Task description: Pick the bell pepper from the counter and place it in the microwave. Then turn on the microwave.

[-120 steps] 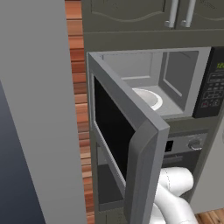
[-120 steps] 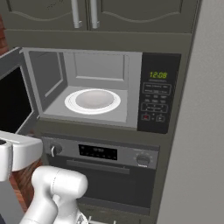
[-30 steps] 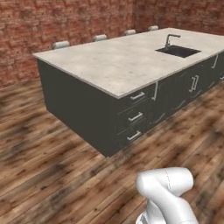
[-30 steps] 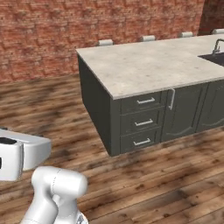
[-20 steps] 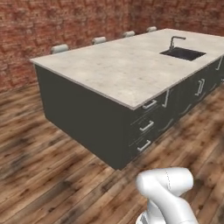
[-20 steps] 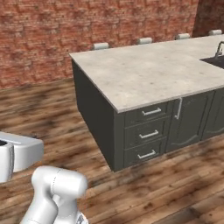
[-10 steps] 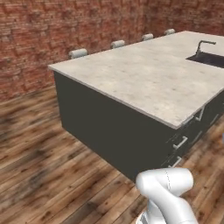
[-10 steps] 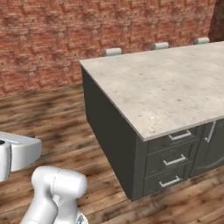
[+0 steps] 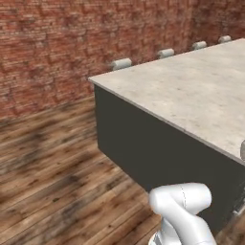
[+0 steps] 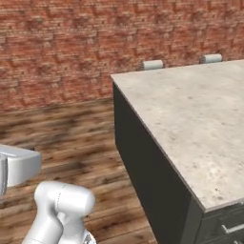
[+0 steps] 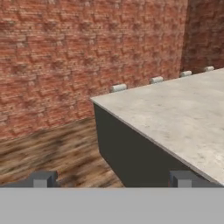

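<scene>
- The counter (image 9: 191, 100) juts out as an island; its near corner points toward the brick wall (image 9: 57, 48), and its dark end panel (image 9: 158, 153) drops straight to the wooden floor (image 9: 52, 182).
- Open floor lies between the wall and the counter's end.
- Grey stool tops (image 10: 153, 65) line the far edge.
- The gripper (image 11: 111, 180) has its jaws spread wide, holding nothing.
- I cannot tell where the bell pepper is.

wall: red brick (image 9: 52, 52) | floor: dark wood planks (image 9: 52, 191) | stools (image 9: 121, 63) behind island
</scene>
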Robot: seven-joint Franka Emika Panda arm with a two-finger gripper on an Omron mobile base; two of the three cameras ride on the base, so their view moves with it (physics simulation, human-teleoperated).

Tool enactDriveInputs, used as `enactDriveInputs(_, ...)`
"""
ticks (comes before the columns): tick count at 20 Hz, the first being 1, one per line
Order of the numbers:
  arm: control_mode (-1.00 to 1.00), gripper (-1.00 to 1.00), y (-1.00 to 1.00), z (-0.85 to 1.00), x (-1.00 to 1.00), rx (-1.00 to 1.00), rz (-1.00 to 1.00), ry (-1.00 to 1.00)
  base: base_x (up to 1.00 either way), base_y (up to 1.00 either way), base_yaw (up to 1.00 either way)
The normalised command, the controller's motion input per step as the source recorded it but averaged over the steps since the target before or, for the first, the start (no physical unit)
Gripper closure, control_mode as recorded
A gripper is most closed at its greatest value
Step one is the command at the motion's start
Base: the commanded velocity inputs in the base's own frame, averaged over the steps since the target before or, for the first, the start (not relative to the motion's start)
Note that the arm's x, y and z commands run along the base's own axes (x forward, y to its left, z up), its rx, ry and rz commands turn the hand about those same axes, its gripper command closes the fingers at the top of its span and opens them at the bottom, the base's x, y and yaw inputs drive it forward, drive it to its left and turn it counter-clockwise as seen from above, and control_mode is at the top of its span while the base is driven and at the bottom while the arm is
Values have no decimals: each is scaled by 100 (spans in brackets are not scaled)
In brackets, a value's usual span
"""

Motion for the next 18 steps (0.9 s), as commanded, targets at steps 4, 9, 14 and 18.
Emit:
enactDriveInputs(4, 100, -100, 0, 0, 0, 0, 0, 0, 79, 45, 47)
enactDriveInputs(9, 100, -100, 0, 0, 0, 0, 0, 0, 74, 50, 47)
enactDriveInputs(14, 100, -100, 0, 0, 0, 0, 0, 0, 64, 60, 43)
enactDriveInputs(18, 100, -100, 0, 0, 0, 0, 0, 0, 62, 65, 43)
